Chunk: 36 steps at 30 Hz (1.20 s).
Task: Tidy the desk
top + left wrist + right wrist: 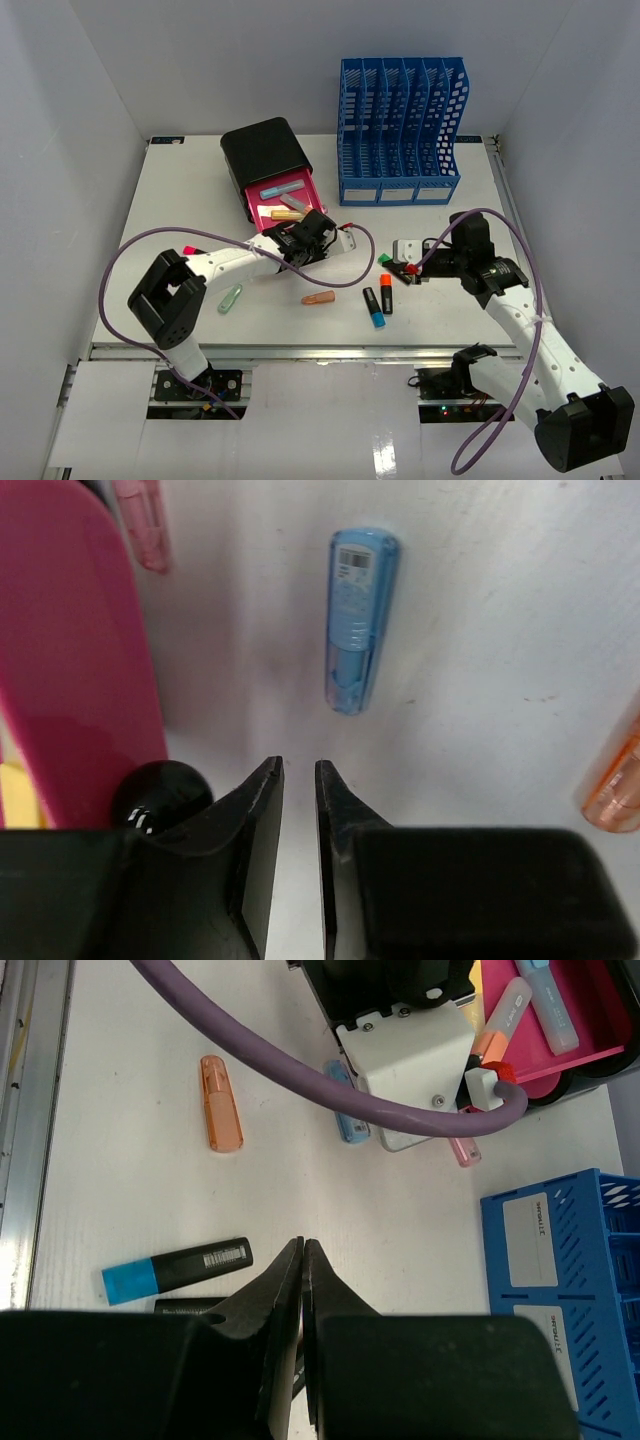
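On the white desk (pixel 200 200) my left gripper (pixel 293 250) hangs beside the open pink drawer (pixel 285 205) of a black box (pixel 262 150). Its jaws (pixel 298 765) are slightly open with nothing between them. A translucent blue highlighter (pixel 352 620) lies just ahead of them. My right gripper (pixel 403 270) is raised over the desk, right of centre. In the right wrist view this gripper (pixel 303 1243) is shut and nothing shows in it. A black marker (pixel 185 1306) lies partly under its left finger. A blue-capped black marker (pixel 180 1268) is beside it.
A blue file rack (pixel 400 130) stands at the back right. Loose on the desk are an orange highlighter (pixel 318 298), a green one (pixel 231 298), an orange-capped marker (pixel 386 293) and a blue-capped one (pixel 372 307). Several highlighters lie in the drawer (pixel 580 1020).
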Available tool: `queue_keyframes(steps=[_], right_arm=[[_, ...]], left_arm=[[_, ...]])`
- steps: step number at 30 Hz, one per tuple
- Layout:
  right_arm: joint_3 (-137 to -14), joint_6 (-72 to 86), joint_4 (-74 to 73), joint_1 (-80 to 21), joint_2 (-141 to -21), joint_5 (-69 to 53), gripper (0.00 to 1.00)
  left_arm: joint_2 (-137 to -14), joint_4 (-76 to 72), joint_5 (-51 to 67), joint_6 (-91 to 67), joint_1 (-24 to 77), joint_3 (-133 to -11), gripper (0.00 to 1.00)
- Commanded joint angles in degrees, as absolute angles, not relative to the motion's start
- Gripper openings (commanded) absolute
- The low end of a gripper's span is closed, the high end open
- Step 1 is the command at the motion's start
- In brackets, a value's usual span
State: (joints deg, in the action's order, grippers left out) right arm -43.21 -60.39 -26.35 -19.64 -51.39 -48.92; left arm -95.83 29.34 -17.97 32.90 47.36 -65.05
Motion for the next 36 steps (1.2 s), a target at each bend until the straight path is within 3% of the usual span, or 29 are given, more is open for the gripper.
queue_keyframes(steps=[1,12,16,24,36], right_arm=[[-42.8,-59.7,-23.5,-18.7,-51.3,-52.9,0.08],[-41.9,-59.4,-23.0,-17.0,-50.3,-54.3,0.08],[-41.7,-59.5,-23.0,-16.5,-50.1,-54.5,0.08],[-41.2,-59.5,-22.9,-16.0,-49.5,-55.0,0.08],[-40.6,-59.5,-22.9,-15.0,-49.1,-55.7,0.08]], left_arm=[[-96.3,22.1,-24.2,39.6,46.2,-63.5,0.36],[-98.9,12.8,-33.4,42.3,44.9,-65.0,0.58],[-98.2,9.0,-35.5,43.3,44.9,-64.6,0.73],[-97.3,0.9,-37.7,48.1,44.1,-62.7,0.8],[-102.4,2.3,-33.1,46.2,36.6,-71.0,0.82]])
